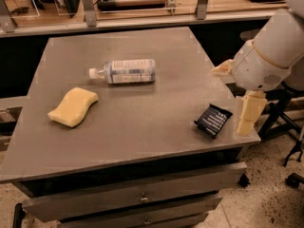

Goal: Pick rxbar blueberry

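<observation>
The bar (pixel 213 120) is seen lying flat near the front right corner of the counter (pixel 142 141), untouched. The end effector (pixel 229 101) is held over the counter's right edge, spread wide, with nothing gripped. A sponge (pixel 72 107) is noted at the counter's left, and a bottle (pixel 124 71) lies on its side at the counter's middle.

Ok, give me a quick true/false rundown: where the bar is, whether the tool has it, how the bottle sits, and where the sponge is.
1. The rxbar blueberry lies near the right front corner of the table. True.
2. The tool has lifted the bar. False: the tool is at the table's right edge, just right of the bar, which lies on the tabletop.
3. The bottle stands upright. False: it lies on its side.
4. The sponge sits on the table's left side, nearer the front than the bottle. True.
</observation>
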